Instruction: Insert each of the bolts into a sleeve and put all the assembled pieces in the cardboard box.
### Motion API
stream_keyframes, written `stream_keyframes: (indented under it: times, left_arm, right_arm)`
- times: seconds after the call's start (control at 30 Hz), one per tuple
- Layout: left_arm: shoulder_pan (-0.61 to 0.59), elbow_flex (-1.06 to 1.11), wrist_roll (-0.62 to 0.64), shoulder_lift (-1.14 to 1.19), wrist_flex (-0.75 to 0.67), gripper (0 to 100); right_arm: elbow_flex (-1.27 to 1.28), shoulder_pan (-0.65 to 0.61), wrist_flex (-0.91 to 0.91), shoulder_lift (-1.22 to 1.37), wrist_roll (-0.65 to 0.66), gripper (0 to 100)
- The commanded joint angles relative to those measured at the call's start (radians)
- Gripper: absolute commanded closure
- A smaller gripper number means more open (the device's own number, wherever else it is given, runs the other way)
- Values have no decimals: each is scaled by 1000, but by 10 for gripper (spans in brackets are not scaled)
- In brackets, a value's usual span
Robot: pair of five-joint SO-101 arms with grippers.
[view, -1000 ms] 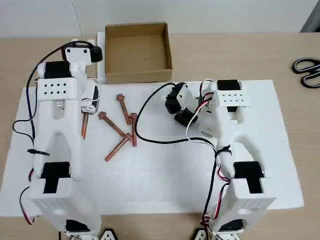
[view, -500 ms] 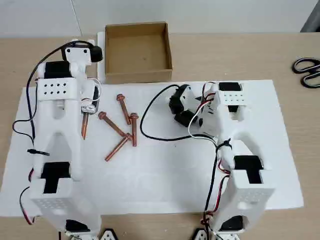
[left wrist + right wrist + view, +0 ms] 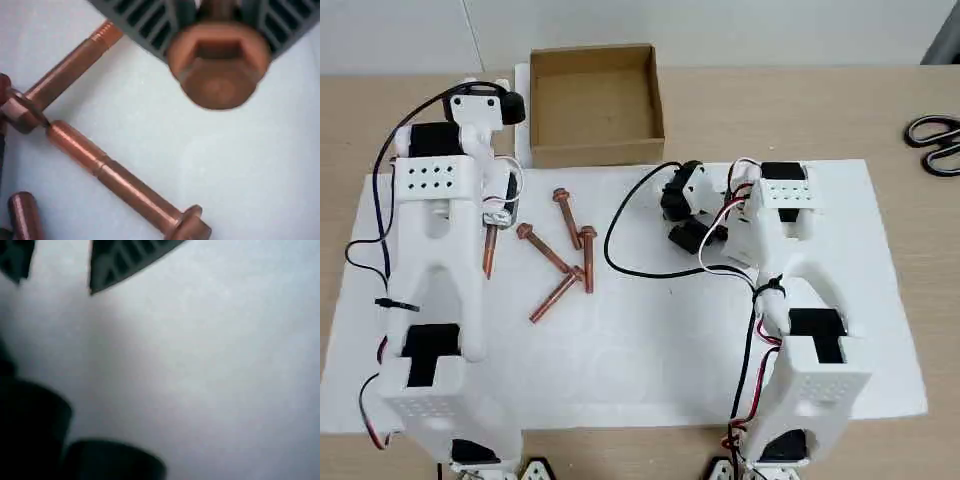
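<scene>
My left gripper (image 3: 496, 215) is shut on a copper bolt (image 3: 489, 254) that hangs just over the white foam mat, left of the loose bolts. In the left wrist view the held bolt's hex head (image 3: 217, 66) sits between the dark ribbed jaws. Several more copper bolts (image 3: 560, 255) lie scattered on the mat; one bolt (image 3: 127, 187) lies close under the held one. The cardboard box (image 3: 595, 95) stands beyond the mat's far edge. My right gripper (image 3: 685, 215) hovers low over the mat's middle, its fingers (image 3: 125, 260) apart with bare foam between them.
The white foam mat (image 3: 650, 340) covers most of the wooden table. Scissors (image 3: 932, 143) lie at the far right edge. A black cable (image 3: 620, 262) loops on the mat between the arms. Dark rounded shapes (image 3: 75, 455) show low in the right wrist view; what they are I cannot tell.
The right arm has shifted slightly right and toward the far side, carrying its gripper along. The left arm and its bolt have stayed put.
</scene>
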Motion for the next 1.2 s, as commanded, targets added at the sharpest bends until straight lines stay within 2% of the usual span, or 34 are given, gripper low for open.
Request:
stream_keyframes:
  times: [0.0,0.3,0.63,0.87,1.17]
  left_arm:
    - [5,-2,0,-60,12,994]
    - [6,-2,2,-60,12,994]
    - [6,-2,2,-60,12,994]
    - [6,30,0,-58,-5,994]
    - [5,124,0,-64,-43,994]
  right_arm:
    - [-40,4,-4,-10,6,915]
    - [-71,1,-1,-15,-8,913]
    - [-222,-30,97,-5,-23,883]
    - [-224,-38,84,58,-20,883]
    - [-224,-39,-31,163,-20,884]
